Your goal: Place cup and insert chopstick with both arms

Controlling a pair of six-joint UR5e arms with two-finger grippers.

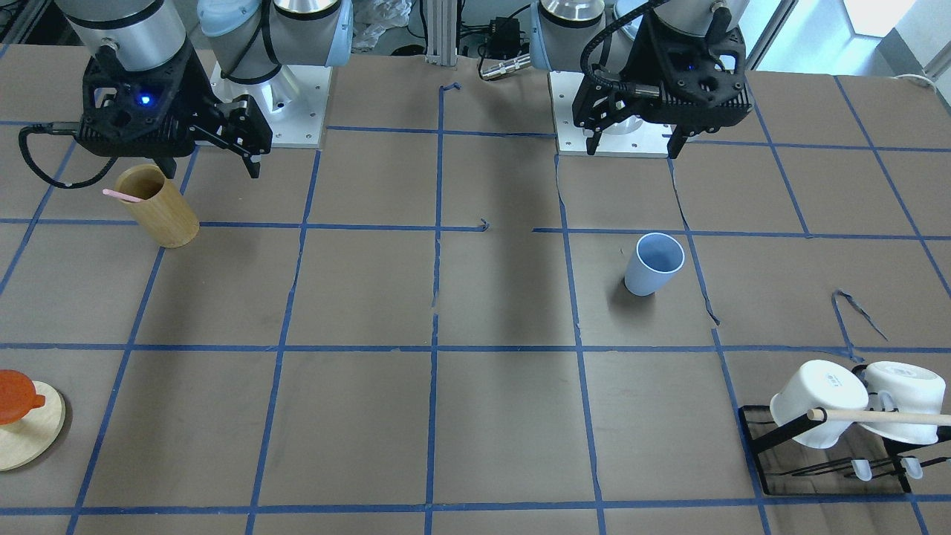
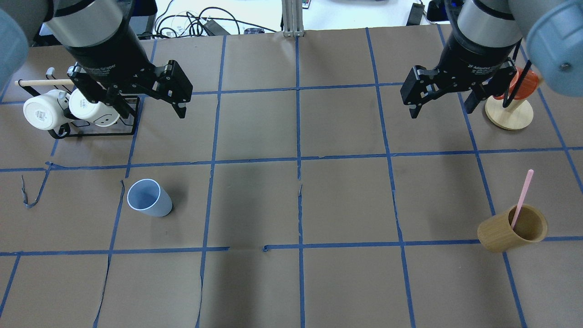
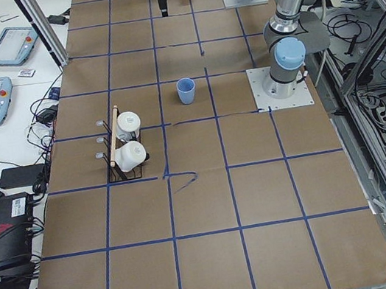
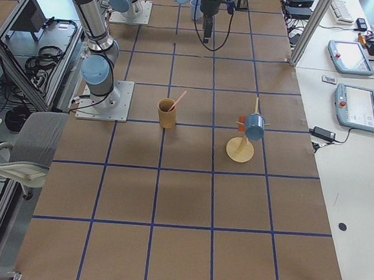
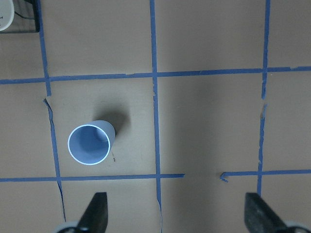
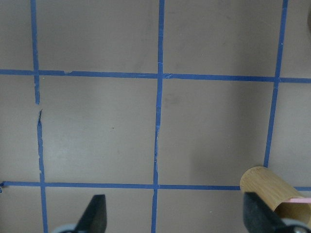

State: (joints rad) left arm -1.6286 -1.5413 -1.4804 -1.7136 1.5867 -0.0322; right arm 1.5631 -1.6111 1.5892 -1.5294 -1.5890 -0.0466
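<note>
White mugs (image 2: pixel 41 114) are hanging on a black rack (image 2: pixel 91 133) at far left and aren't part of this job. Left gripper (image 5: pixel 177 217) is hovering high just right of the rack, fingers spread wide, holding nothing. Blue cup (image 2: pixel 148 198) is standing upright, mouth up, on the left side of the table (image 2: pixel 296 200), nearer than the rack and well below that gripper. Right gripper (image 2: pixel 442 105) is hovering at far right, fingers also spread and empty, beside a wooden stand (image 2: pixel 509 116) carrying an orange cup (image 2: pixel 524 84). Bamboo holder (image 2: pixel 510 230) is sitting near right with the pink chopstick (image 2: pixel 523 193) leaning inside it, its top poking out toward the far side.

Judging from this, nothing is being gripped yet, so reaching is the step. Left arm should be coming straight down, centred, fingers straddling the cup, and closing gently, since the cup looks light and tippy. Right arm should be pinching the chopstick's exposed upper part and lifting along its lean, so the holder isn't being dragged over.
</note>
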